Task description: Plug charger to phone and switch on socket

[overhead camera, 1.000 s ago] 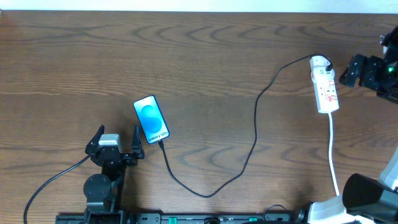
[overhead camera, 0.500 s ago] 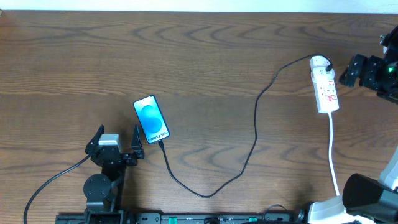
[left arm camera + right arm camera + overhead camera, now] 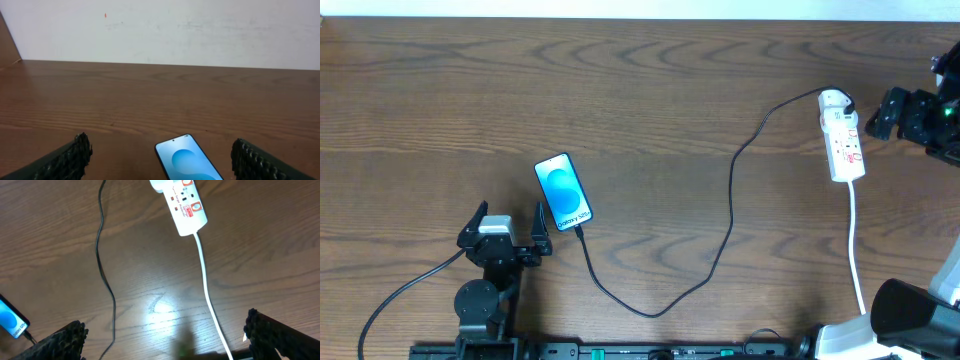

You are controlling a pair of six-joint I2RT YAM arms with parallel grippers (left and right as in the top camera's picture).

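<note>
Phone on brown wood-grain table [image 3: 640,80], white wall [image 3: 200,30]

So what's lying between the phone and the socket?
Only the charger cable, curving over bare table from the phone to the socket; the overhead view shows it best.

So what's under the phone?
Just the wooden table, as far as shows. The phone lies flat, screen up, so the patch right beneath it is covered. The black charger meets its near end rather than running underneath.
</note>
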